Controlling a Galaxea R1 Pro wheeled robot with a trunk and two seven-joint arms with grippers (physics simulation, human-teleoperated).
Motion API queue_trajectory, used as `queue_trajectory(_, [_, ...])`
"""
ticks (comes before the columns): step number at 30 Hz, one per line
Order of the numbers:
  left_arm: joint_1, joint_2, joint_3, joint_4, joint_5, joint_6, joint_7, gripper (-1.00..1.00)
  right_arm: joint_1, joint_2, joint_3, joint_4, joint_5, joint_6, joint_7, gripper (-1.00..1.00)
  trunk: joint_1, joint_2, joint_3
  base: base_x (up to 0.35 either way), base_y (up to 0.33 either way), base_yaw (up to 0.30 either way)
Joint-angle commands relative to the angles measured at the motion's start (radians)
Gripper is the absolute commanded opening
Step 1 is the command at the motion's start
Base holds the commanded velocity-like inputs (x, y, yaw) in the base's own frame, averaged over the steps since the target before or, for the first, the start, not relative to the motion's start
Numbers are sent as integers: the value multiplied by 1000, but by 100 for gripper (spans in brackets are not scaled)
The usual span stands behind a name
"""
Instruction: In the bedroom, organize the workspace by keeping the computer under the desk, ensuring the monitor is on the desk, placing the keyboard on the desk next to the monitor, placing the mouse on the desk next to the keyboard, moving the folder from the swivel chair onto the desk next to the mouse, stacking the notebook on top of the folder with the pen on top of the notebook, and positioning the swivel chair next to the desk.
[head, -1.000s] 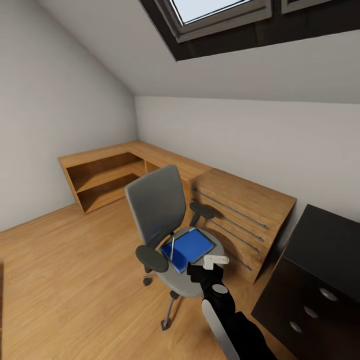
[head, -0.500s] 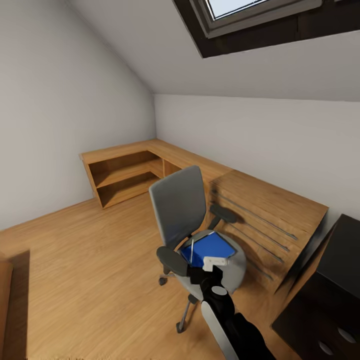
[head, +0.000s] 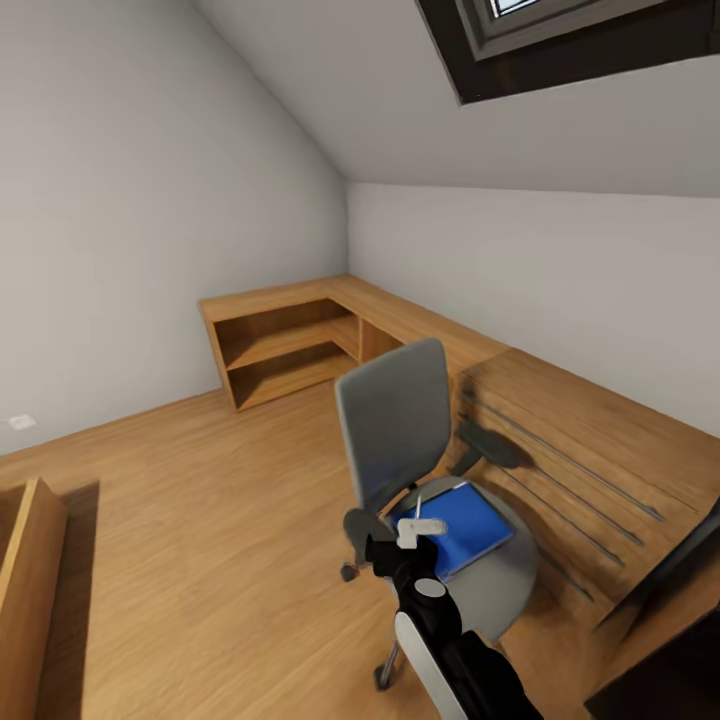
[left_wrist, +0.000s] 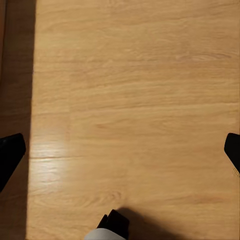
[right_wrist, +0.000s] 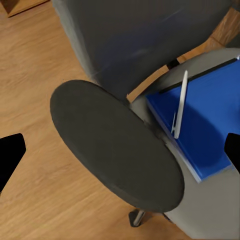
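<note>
Standing near the right gripper (head: 420, 527), the swivel chair (head: 400, 430) carries the folder (head: 458, 524); the view has swung left since earlier. Left wrist: floor (left_wrist: 130, 100), fingertips apart. Right wrist: pen (right_wrist: 180, 102) on folder, fingertips apart; no writing readable.

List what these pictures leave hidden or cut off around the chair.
- Grey upholstered swivel chair, head view: the black robot arm covers its base.
- Bright blue folder, right wrist view: cut off by the picture's edge.
- Thin silvery-white pen: its lower end is too small to read.
- Black chest of drawers, head view: cut off at the corner.
</note>
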Motion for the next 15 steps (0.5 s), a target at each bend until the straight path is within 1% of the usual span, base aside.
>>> queue_trajectory(1, [-1, 1, -9, 0, 10, -6, 7, 100, -1, -1, 2, -2, -8, 2, -9, 100, 1, -1, -1, 284, 0, 91])
queue_trajectory(6, [-1, 1, -9, 0, 10, -6, 7, 100, -1, -5, 1, -4, -7, 3, -9, 100, 1, -1, -2, 159, 0, 39])
queue_trajectory(12, [-1, 0, -12, 0, 6, -6, 7, 100, -1, -7, -3, -5, -7, 2, -10, 100, 1, -1, -2, 241, -82, 6])
queue_trajectory(13, [-1, 1, -12, -1, 0, -6, 8, 100, -1, -8, -4, -5, -7, 2, -13, 100, 1, -1, -2, 91, -37, 1])
queue_trajectory(15, [-1, 1, -12, -1, -2, -6, 8, 100, -1, -8, -5, -6, -7, 2, -13, 100, 1, -1, -2, 59, -25, 1])
